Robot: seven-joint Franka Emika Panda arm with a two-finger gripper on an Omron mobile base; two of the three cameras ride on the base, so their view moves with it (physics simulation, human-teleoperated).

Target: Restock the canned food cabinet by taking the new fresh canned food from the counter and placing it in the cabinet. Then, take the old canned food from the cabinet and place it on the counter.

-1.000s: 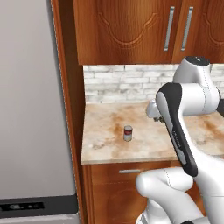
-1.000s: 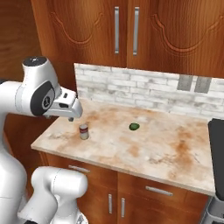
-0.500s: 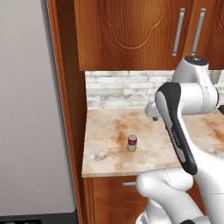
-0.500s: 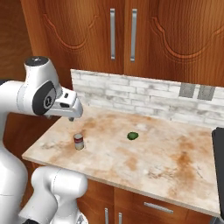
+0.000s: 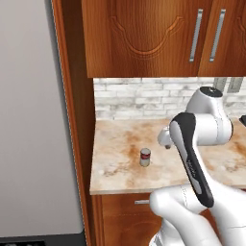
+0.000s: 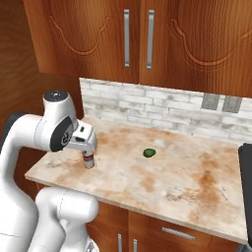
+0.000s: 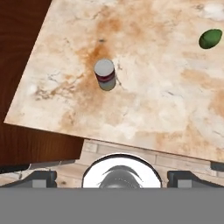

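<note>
A small can point(image 5: 145, 157) with a dark red band and grey top stands upright on the marbled surface point(image 5: 120, 139), slightly right of centre in the left base view. The end effector point(image 7: 118, 176) hangs above it, fingers spread wide, gripping nothing. A small green object point(image 6: 149, 153) lies well apart

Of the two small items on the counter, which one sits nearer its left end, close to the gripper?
The upright can with the grey top and dark red label band, below the gripper. The small green round object lies farther right, mid-counter.
</note>
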